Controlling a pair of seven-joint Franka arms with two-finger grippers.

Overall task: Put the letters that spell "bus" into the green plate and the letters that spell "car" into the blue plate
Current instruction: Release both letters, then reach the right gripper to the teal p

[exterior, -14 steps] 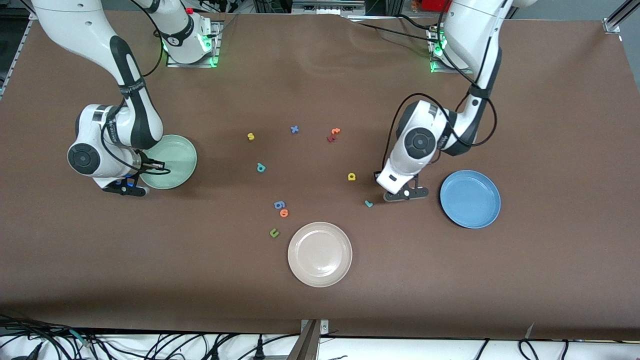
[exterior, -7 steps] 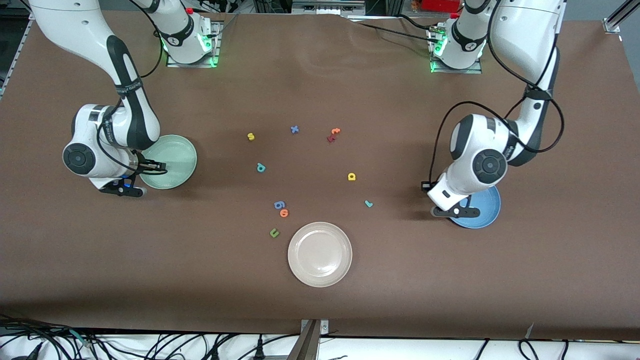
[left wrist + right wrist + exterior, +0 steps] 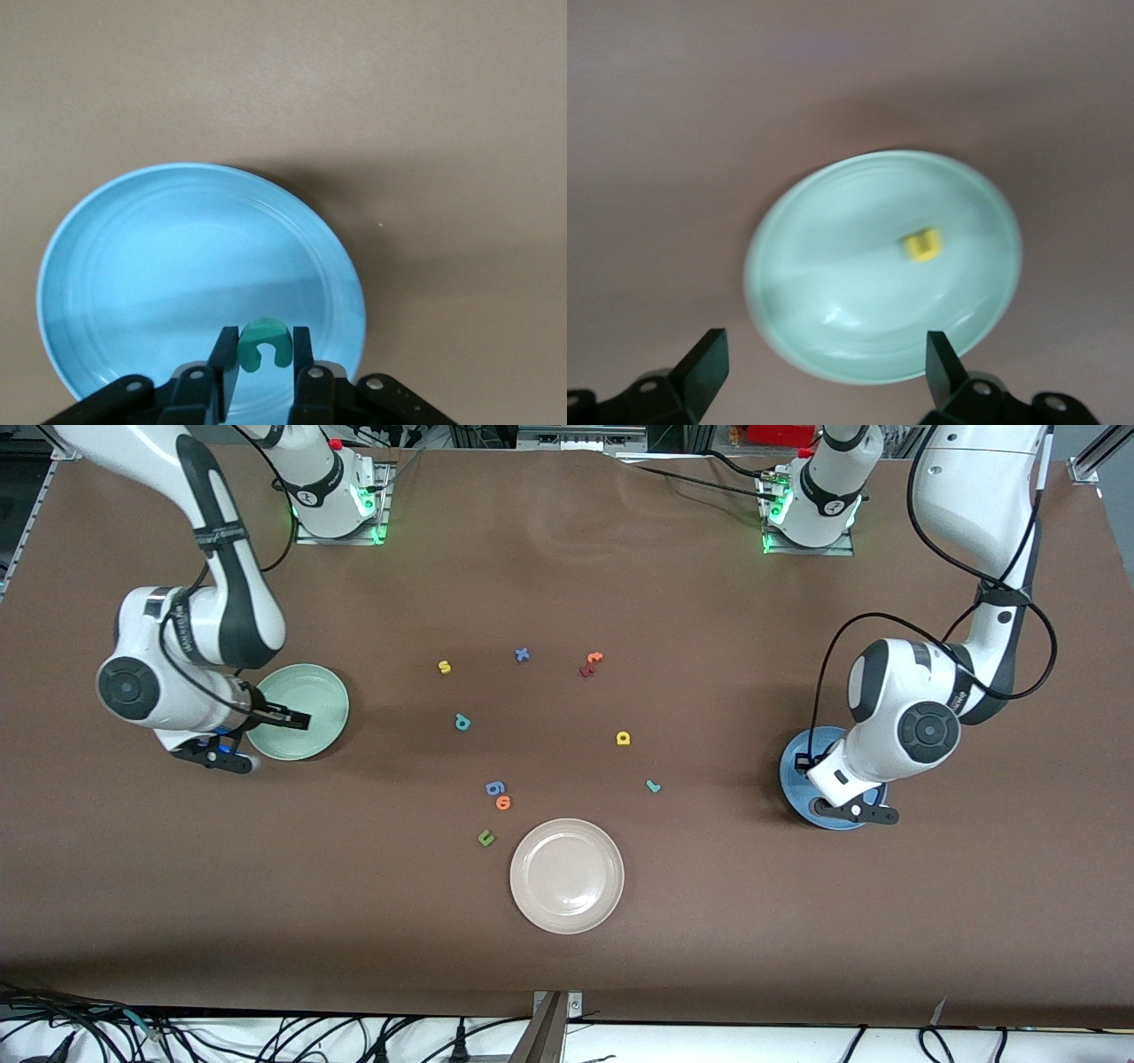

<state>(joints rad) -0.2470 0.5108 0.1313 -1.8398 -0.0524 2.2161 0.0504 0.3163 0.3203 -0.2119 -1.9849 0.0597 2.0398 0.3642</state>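
Since a second ago we have swung the left gripper point(image 3: 258, 376) from beside the teal "r" point(image 3: 653, 786) across to hang over the blue plate point(image 3: 115, 266), and its fingers point(image 3: 303, 354) pinch a teal "c" point(image 3: 264, 342) above the plate's rim-side floor. The right gripper point(image 3: 824, 363) has meanwhile spread its fingers wide above the green plate point(image 3: 824, 266), where a yellow "u" point(image 3: 924, 244) lies. To finish well, we judge we should carry the "c" more toward the plate's middle before parting the fingers, so the foam cannot bounce off the rim. On the bench the yellow "a" point(image 3: 623, 737) and the "r" wait for the blue plate, the yellow "s" point(image 3: 444, 666) and teal "b" point(image 3: 462, 722) for the green one.
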